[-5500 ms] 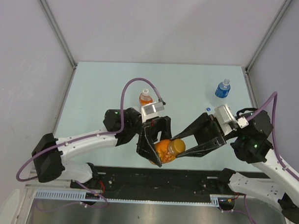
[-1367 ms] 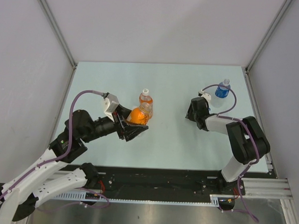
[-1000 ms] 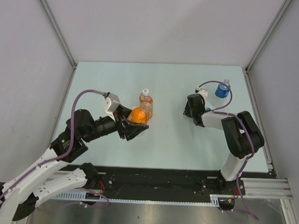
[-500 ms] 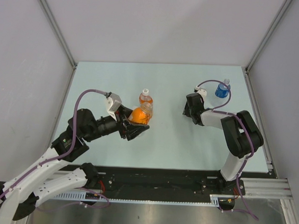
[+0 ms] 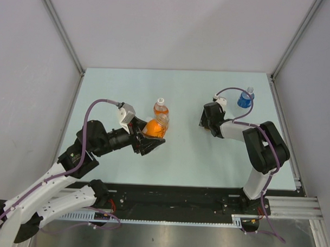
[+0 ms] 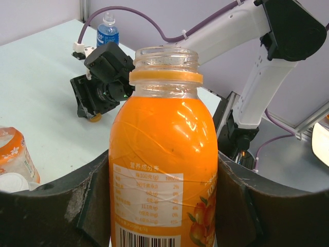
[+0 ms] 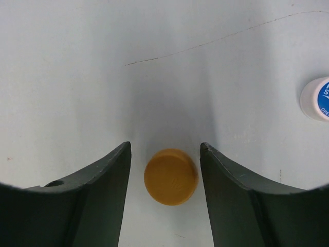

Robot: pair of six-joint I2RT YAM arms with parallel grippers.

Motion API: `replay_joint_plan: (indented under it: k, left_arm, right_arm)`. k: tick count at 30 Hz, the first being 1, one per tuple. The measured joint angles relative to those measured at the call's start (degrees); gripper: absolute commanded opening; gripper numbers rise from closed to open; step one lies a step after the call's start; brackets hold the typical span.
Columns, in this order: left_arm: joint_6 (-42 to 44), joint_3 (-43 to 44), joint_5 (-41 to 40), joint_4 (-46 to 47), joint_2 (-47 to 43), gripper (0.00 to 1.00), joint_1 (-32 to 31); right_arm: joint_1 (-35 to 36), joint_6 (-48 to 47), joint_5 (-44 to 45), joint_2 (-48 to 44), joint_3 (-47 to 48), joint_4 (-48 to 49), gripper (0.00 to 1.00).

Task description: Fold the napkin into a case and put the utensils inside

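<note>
No napkin and no utensils appear anywhere on the pale green counter; bottles occupy it instead. The left pincer is clamped on both sides of a clear plastic bottle of orange juice, whose neck is uncapped. The right pincer hangs low with its jaws parted, straddling a round orange cap that lies flat on the counter, with a gap on each side.

If the cap is the target, a clean grip likely means centring it, closing squarely on its rim, and keeping the open bottle mouth-up.

The right wrist view shows the cap and, further off, a white-and-blue round cap. The overhead view places a small orange-drink bottle just beside the held one, and a blue-labelled water bottle near the right arm.
</note>
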Motion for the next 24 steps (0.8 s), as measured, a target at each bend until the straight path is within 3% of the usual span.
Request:
replay_joint_plan:
  k: [9, 13, 19, 24]
  left_arm:
    - [0.0, 0.0, 0.0, 0.0, 0.0, 0.05, 0.0]
    - [0.0, -0.1, 0.0, 0.1, 0.0, 0.05, 0.0]
    - [0.1, -0.9, 0.0, 1.1, 1.8, 0.04, 0.0]
    - [0.5, -0.9, 0.0, 1.9, 4.9, 0.04, 0.0]
  right_arm:
    - [0.2, 0.3, 0.1, -0.1, 0.2, -0.4, 0.65]
    - [0.8, 1.3, 0.1, -2.4, 0.2, -5.3, 0.67]
    - [5.2, 1.1, 2.0, -14.1, 6.0, -17.7, 0.69]
    - [8.9, 1.0, 2.0, -28.4, 13.6, -20.3, 0.69]
